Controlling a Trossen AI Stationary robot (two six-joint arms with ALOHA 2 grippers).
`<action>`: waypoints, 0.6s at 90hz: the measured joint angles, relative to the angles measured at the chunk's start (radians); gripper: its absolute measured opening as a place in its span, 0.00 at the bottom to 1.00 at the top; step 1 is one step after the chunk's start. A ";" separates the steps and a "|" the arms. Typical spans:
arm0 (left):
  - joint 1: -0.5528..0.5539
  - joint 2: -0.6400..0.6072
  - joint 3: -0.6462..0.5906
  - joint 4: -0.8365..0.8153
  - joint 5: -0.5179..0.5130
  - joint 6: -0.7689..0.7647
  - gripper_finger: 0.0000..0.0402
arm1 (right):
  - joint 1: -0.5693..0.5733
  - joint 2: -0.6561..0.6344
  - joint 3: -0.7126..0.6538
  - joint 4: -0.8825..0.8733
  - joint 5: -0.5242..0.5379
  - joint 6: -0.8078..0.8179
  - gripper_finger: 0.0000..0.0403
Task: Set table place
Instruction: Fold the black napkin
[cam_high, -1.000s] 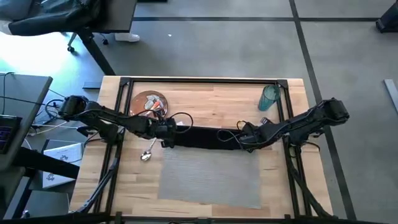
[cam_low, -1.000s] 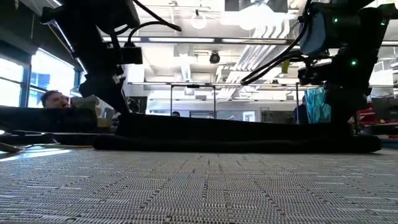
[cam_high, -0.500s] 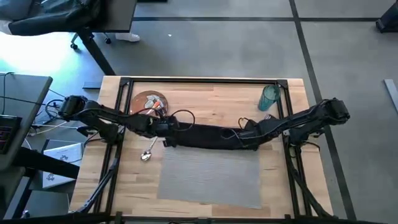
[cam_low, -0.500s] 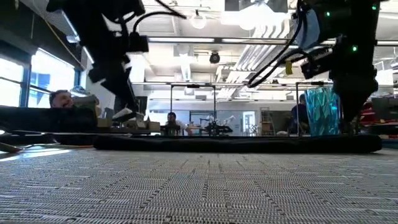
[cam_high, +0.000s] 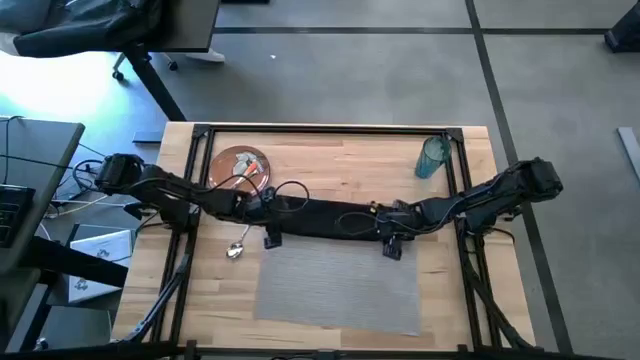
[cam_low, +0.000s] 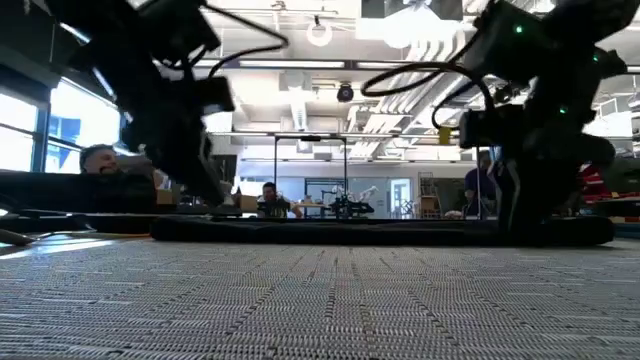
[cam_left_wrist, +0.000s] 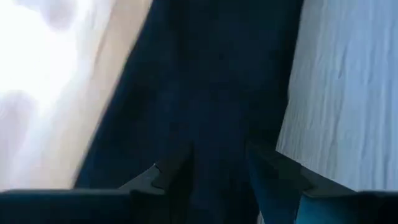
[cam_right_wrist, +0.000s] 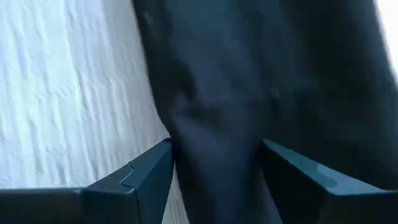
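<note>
Napkin stretched left to right along the far edge of the placemat, both pincers over its ends.

Nearest lies the grey placemat (cam_high: 338, 277) on the worktop (cam_high: 450, 290). At its far edge the black napkin (cam_high: 325, 218) lies flat, its long axis running left to right. The left pincer (cam_high: 270, 228) stands open over the napkin's left end, fingers apart with cloth between them; the right pincer (cam_high: 390, 240) stands open over the right end. Half a second ago the right pincer sat farther back; now it is nearer, over the mat's edge. A spoon (cam_high: 236, 249) lies left of the mat. Farther off sit the plate (cam_high: 236, 162) at the left and the tumbler (cam_high: 432, 157) at the right.
</note>
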 joint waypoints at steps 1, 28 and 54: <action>0.000 0.000 -0.006 0.000 0.000 -0.006 0.33 | 0.003 -0.001 -0.003 0.000 0.000 0.004 0.55; -0.001 -0.003 -0.141 0.043 -0.034 -0.177 0.32 | 0.047 -0.001 -0.015 -0.023 0.027 0.038 0.55; -0.001 -0.014 -0.140 0.032 -0.031 -0.185 0.32 | 0.048 0.004 0.060 -0.210 -0.014 0.045 0.55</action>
